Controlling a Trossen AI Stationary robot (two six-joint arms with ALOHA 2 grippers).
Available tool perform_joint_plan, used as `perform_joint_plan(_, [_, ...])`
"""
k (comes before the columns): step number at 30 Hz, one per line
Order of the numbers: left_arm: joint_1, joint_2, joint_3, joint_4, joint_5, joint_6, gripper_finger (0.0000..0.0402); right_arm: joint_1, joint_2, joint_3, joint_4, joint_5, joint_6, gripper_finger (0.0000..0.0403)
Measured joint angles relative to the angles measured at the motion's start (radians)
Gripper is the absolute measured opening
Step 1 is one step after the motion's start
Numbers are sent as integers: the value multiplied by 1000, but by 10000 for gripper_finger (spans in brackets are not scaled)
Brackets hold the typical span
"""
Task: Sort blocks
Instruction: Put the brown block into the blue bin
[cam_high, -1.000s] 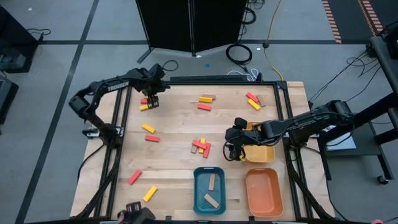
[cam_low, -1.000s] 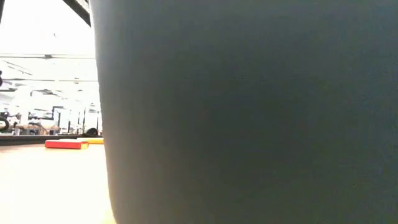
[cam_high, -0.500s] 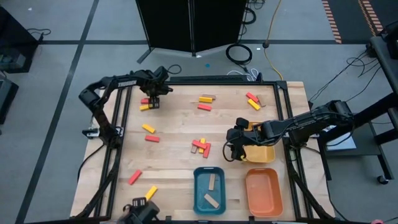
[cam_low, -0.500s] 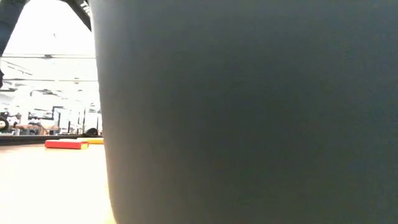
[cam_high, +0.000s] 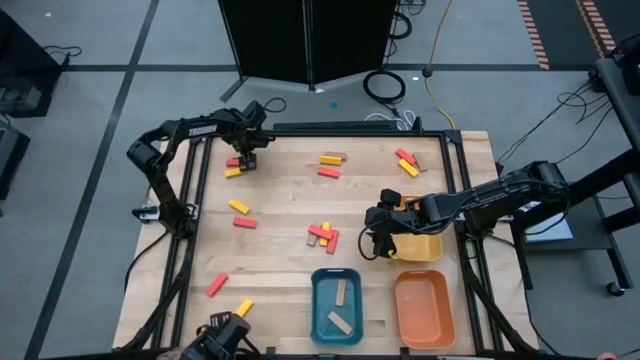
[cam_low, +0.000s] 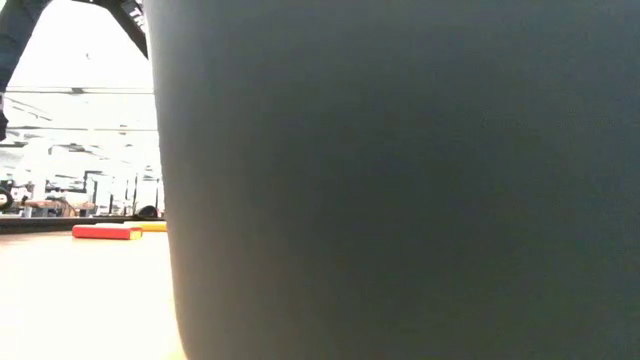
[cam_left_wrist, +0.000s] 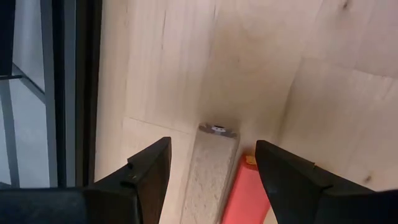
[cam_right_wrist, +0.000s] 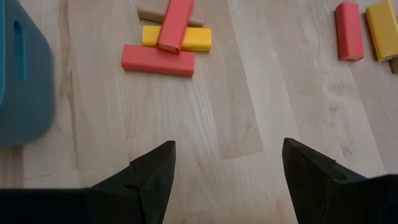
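Left gripper (cam_left_wrist: 210, 163) at far-left table (cam_high: 280, 200) corner, jaws spread, straddling a tan block (cam_left_wrist: 210, 171) with a red block (cam_left_wrist: 245, 193) just beside; nothing clamped. Right gripper (cam_right_wrist: 229, 163) released, empty, hovering beside yellow tray (cam_high: 425, 247). Two tan blocks in blue tray (cam_high: 318, 300); orange tray (cam_high: 424, 310) alongside. Legible writing: TROSSEN on the left arm.

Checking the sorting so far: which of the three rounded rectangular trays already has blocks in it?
The blue rounded rectangular tray: two plain tan wooden blocks lie inside. The orange tray beside it shows none, and the yellow tray is mostly hidden under the right arm.
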Motion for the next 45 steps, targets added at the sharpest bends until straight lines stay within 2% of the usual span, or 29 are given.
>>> perform_joint_plan(15, [0, 80, 7, 2, 12, 0, 223, 0, 0, 0, 2, 0, 18, 224])
perform_joint_plan(19, [0, 82, 6, -1, 25, 0, 183, 0, 0, 0, 3, 0, 19, 224])
perform_joint_plan(26, [-1, 83, 6, -4, 26, 0, 79, 0, 0, 0, 3, 0, 19, 224])
perform_joint_plan(33, [0, 93, 66, -3, 37, -25, 73, 0, 0, 0, 3, 0, 28, 224])
perform_joint_plan(38, [-7, 90, 141, 12, 89, -50, 74, 0, 0, 0, 3, 0, 42, 224])
perform_joint_plan(41, [-19, 93, 188, -15, 164, -63, 76, 0, 0, 0, 2, 0, 42, 224])
perform_joint_plan(43, [-25, 90, 223, -20, 255, -94, 76, 0, 0, 0, 2, 0, 42, 224])
perform_joint_plan(45, [-29, 90, 251, -20, 411, -138, 76, 0, 0, 0, 2, 0, 42, 224])
